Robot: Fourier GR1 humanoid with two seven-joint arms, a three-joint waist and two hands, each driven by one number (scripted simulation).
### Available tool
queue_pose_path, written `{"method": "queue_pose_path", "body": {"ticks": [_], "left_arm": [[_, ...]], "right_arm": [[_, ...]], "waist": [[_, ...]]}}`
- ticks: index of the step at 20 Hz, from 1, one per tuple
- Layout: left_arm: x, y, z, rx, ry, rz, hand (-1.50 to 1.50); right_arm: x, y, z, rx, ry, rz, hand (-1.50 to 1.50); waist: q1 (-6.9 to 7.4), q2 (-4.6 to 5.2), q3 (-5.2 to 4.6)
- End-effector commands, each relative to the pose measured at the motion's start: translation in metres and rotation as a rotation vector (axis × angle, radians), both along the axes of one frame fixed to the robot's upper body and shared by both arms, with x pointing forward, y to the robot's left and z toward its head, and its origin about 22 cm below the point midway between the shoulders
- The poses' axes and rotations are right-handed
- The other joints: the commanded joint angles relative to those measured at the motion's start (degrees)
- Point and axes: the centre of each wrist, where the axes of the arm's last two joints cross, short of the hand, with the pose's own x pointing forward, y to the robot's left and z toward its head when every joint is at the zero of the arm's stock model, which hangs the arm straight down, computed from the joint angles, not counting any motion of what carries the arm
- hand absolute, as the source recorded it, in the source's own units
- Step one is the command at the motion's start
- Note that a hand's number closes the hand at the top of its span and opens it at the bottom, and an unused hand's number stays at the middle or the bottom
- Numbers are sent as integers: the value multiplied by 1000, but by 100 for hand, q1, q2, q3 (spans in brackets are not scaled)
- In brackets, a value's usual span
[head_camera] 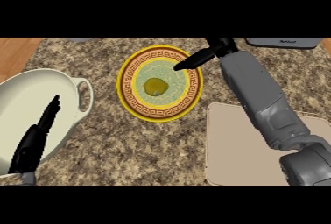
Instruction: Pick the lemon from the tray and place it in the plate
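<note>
A yellow-green lemon (156, 86) lies in the middle of the round plate (132, 101), which has a yellow rim and a brown patterned band. My right hand (202, 56) hovers over the plate's upper right rim, its fingers straight and pointing down-left toward the lemon, apart from it and holding nothing. The beige tray (236, 151) lies at the lower right, partly hidden by my right forearm. At the lower left my left hand (37, 138) rests open, fingers up, over the white pot.
A large white pot with a side handle (65, 92) fills the left edge. A grey object (282, 42) sits at the top right, cut by the frame. A wooden floor strip (16, 50) shows at the far top left beyond the granite counter.
</note>
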Motion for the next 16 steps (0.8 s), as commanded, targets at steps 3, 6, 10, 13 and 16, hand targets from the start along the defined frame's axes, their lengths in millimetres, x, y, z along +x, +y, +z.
{"method": "queue_pose_path", "body": {"ticks": [3, 6, 10, 13, 16], "left_arm": [[10, -6, 9, -24, -12, -19, 0], [4, -1, 9, 4, -17, -10, 0], [9, 8, 20, 3, -36, -28, 0], [14, -6, 15, -2, -26, -26, 0], [8, -11, 7, 4, -40, -40, 0]], "right_arm": [[3, -78, 3, 131, -38, -7, -150], [2, -106, 9, 120, -70, 7, -150], [-1, -124, 6, 85, -103, 9, -150], [-5, -147, 6, 75, -94, 9, -150], [-5, -157, 16, 85, -108, -10, -150]], "waist": [[58, 88, 10], [121, 75, 12], [206, 114, 13], [218, 153, 18], [284, 160, 16]]}}
